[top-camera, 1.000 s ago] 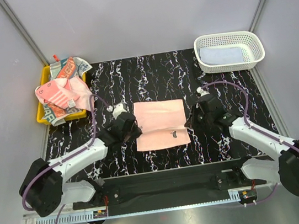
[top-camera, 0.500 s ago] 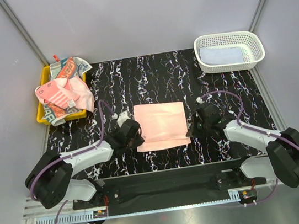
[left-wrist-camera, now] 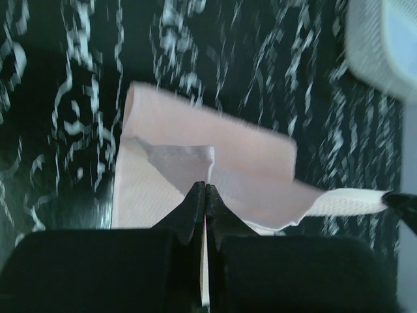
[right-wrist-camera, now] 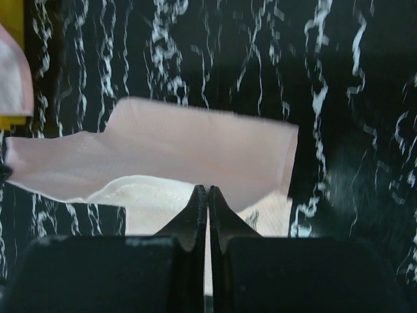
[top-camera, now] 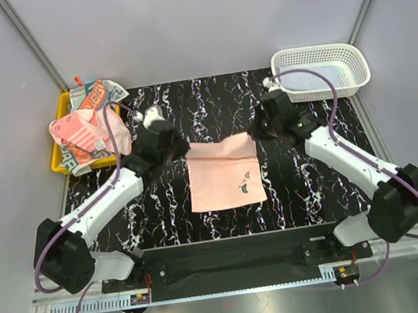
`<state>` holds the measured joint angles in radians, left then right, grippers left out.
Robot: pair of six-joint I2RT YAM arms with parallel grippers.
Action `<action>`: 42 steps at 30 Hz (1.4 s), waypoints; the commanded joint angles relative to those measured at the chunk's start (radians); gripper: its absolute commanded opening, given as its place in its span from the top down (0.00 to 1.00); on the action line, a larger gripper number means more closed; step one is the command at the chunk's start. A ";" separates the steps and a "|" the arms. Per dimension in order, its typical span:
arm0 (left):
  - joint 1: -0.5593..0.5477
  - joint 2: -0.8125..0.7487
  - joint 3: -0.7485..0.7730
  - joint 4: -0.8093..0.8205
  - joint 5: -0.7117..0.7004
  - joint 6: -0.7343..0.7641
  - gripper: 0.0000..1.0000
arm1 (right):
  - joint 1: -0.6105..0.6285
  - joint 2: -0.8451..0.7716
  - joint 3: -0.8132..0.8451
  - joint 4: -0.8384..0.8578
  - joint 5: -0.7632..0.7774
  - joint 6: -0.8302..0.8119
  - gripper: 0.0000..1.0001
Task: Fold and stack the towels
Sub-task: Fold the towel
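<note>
A plain pink towel (top-camera: 223, 174) lies mid-table with a small dark mark near its right front. My left gripper (top-camera: 179, 147) is at its far left corner and my right gripper (top-camera: 254, 132) at its far right corner. In the left wrist view the left gripper (left-wrist-camera: 205, 187) is shut on a lifted corner of the pink towel (left-wrist-camera: 228, 140). The right gripper (right-wrist-camera: 207, 189) is likewise shut on the towel (right-wrist-camera: 195, 143), whose raised layer sags between the two arms. More towels (top-camera: 88, 127), pink striped and lettered, are heaped at the far left.
The heap sits in a yellow tray (top-camera: 57, 158) at the far left edge. A white lattice basket (top-camera: 321, 70) stands at the far right, and a pale blue towel (left-wrist-camera: 401, 39) shows inside it. The right arm's cable crosses the basket's near side.
Both grippers have swung from the towel's near edge to its far edge, carrying the pinched corners up and away from the bases. The dark mark shows again.
</note>
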<state>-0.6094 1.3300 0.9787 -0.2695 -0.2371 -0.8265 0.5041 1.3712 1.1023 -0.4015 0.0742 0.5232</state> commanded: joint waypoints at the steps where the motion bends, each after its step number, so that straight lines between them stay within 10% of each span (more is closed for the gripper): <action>1: 0.063 0.038 0.161 0.016 0.024 0.101 1.00 | -0.048 0.097 0.178 -0.033 0.065 -0.098 1.00; 17: 0.188 0.377 0.548 0.078 0.134 0.210 1.00 | -0.161 0.421 0.565 0.023 0.044 -0.187 1.00; 42: 0.092 0.048 0.025 0.153 0.136 0.098 1.00 | -0.161 0.022 0.005 0.078 -0.119 -0.046 1.00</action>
<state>-0.5060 1.4197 1.0470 -0.1646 -0.0612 -0.7086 0.3511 1.4425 1.1576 -0.3569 -0.0128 0.4473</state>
